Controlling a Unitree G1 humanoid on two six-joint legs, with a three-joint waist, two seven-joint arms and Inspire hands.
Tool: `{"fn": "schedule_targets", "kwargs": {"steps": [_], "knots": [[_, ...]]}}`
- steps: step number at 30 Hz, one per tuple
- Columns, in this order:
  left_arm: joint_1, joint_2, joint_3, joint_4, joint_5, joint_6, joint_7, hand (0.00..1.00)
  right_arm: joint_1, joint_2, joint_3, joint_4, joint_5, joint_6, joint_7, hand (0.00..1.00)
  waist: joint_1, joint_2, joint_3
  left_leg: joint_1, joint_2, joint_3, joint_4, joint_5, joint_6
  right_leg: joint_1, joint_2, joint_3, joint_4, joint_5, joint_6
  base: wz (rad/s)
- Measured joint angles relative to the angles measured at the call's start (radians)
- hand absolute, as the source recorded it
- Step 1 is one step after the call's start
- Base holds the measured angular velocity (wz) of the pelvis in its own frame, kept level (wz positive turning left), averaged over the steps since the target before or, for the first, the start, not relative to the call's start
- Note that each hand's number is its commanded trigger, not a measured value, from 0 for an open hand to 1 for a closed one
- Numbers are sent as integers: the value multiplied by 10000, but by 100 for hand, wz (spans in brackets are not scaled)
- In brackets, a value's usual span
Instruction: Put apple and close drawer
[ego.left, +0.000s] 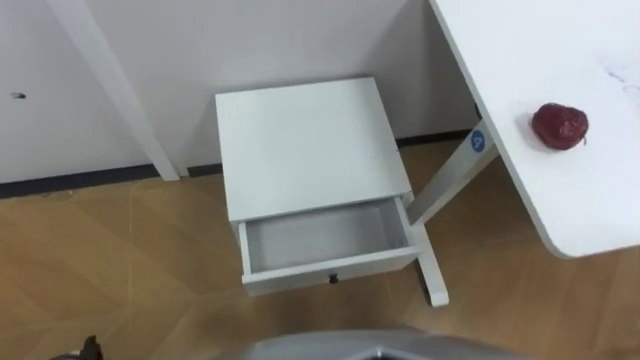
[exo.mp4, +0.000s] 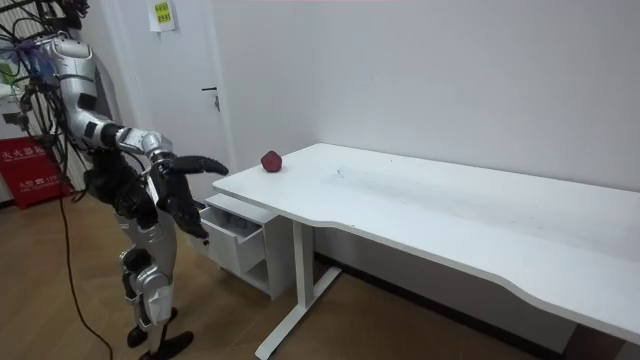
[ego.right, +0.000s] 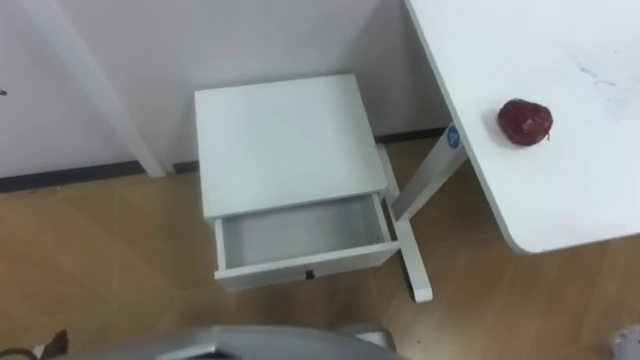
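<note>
Robot stands facing cabinet front, both arms held forward.
Right hand (exo.mp4: 200, 164): stretched out, fingers straight, holding nothing.
Left hand (exo.mp4: 184, 208): lower, fingers loose, holding nothing.
Drawer (ego.left: 325, 240): pulled out (front panel toward robot).
Cabinet (ego.left: 308, 140): back against wall.
Apple (ego.left: 560, 125): on desk (ego.left: 590, 200) near its corner, to robot's right of cabinet.
</note>
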Motion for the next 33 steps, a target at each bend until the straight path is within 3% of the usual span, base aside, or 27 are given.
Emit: {"fn": "schedule_targets", "kwargs": {"steps": [5, 10, 13, 18, 25, 33], "knots": [[-58, 1, -394, 63, 102, 10, 6, 0, -36, -120, 648, -2288, -4598, -123, -1415, 0, 251, 135, 29, 31, 18, 15, -27, 2, -7, -26, 11, 21, -7, 1, 1, -1], [-206, -6, -882, 46, 138, -3, -14, 0, -191, -500, 1632, -3308, -6233, -137, -1228, 0, 596, 224, 82, 93, 20, 33, -35, 3, -8, 40, 12, 28, -51, 2, 1, -1], [-221, -14, -1001, 23, 200, -2, -35, 0, -165, -793, 2136, -3308, -6619, -119, -604, 0, 853, 209, 110, 81, 19, 89, -42, 3, -9, 40, -1, 33, -192, 19, 29, -4], [-250, 4, -1197, 16, 189, 2, -33, 0, -263, -1065, 2935, -2777, -6653, 11, 625, 0, 943, 165, 151, 60, 20, 15, -51, 4, -11, 33, -1, 31, -184, 19, 31, 5], [-331, 85, -1182, 28, 185, -3, -38, 0, -682, -1135, 3504, -1174, -6708, 733, 2660, 0, 999, -109, 213, 81, 20, 45, -60, 5, -13, 43, -10, -28, -180, 19, 31, -1], [-326, 139, -1168, 65, 186, -5, -228, 0, -1002, -1313, 3962, -79, -6866, 788, 4067, 0, 1130, -70, 175, 193, 8, -45, -41, 1, -10, 231, -47, -336, -178, 25, 39, 3]]}}
